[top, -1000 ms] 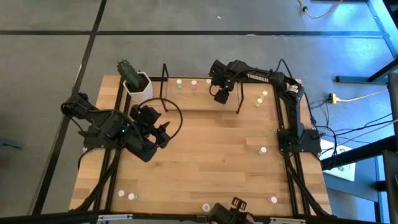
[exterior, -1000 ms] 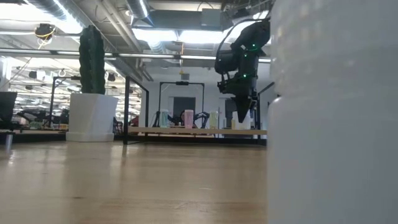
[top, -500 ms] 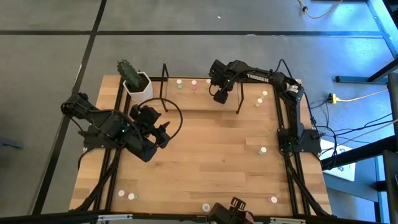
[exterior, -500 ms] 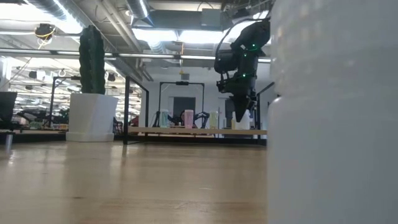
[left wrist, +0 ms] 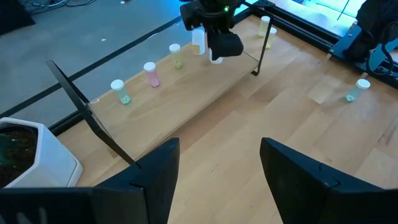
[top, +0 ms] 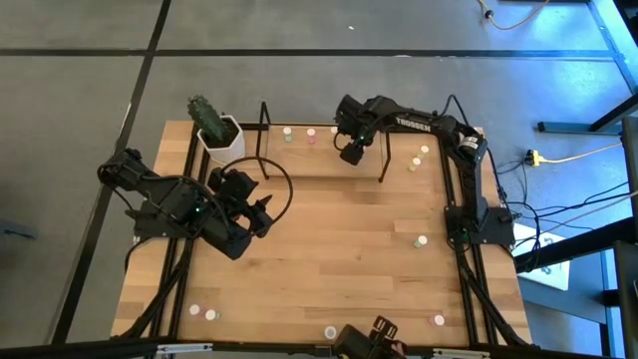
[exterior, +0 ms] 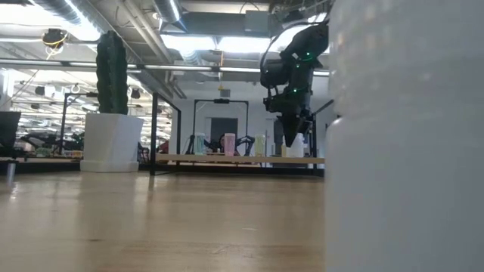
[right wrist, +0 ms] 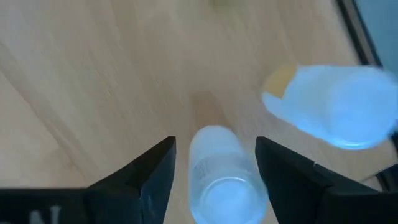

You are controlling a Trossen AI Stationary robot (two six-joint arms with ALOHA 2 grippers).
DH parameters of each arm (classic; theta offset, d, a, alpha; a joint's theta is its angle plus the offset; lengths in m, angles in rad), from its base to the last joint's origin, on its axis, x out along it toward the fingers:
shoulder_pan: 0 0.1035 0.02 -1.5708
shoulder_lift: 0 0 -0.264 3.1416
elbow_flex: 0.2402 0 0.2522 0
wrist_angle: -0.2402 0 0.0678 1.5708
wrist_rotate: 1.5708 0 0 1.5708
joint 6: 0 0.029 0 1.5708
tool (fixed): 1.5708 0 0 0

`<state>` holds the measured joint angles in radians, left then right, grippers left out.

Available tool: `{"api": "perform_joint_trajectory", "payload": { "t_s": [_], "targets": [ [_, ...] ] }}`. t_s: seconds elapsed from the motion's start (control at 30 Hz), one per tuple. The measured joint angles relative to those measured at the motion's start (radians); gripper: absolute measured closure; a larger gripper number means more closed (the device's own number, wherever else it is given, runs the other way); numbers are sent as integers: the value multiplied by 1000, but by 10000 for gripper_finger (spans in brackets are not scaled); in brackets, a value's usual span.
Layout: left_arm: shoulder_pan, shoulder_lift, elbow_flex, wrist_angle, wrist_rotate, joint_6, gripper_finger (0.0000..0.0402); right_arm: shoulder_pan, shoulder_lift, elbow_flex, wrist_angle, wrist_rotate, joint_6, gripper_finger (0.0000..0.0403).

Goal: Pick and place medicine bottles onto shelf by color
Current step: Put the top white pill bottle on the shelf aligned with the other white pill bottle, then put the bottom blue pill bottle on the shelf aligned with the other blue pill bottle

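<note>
The shelf (top: pixel 299 155) stands at the table's far side. On its wooden floor stand a green bottle (left wrist: pixel 121 91), a pink bottle (left wrist: pixel 151 73) and a yellow bottle (left wrist: pixel 176 55). A white bottle (right wrist: pixel 217 180) stands there upright too. My right gripper (top: pixel 351 155) points down over the white bottle and is open. Its fingers stand on either side of the bottle with a small gap each side. A white-capped bottle with an orange lower part is close beside it. My left gripper (left wrist: pixel 217 180) waits open above the table's left middle.
A white cactus pot (top: pixel 221 140) stands left of the shelf. Loose bottles stand at the far right (top: pixel 417 163), the right middle (top: pixel 420 240) and along the near edge (top: pixel 202 312), (top: pixel 330 332), (top: pixel 437 320). One bottle (exterior: pixel 408 136) fills the low view's right side.
My right gripper has rolled a little about its own axis above the shelf without leaving its place. The white bottle below it stays upright on the shelf floor.
</note>
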<state>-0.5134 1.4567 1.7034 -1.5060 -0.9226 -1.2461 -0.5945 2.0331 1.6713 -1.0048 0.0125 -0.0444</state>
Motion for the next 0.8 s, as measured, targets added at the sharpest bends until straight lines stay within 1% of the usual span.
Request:
{"api": "perform_joint_trajectory", "payload": {
  "t_s": [0.3,0.47,0.63,0.8],
  "targets": [
    [0,0,0,0,0,0,184,0,0,102,-76,20,15,180],
    [0,0,0,0,0,0,184,0,0,175,-132,20,54,180],
    [0,0,0,0,0,0,184,0,0,270,-210,21,70,180],
    [0,0,0,0,0,0,184,10,-1,394,-313,14,59,180]
  ]
}}
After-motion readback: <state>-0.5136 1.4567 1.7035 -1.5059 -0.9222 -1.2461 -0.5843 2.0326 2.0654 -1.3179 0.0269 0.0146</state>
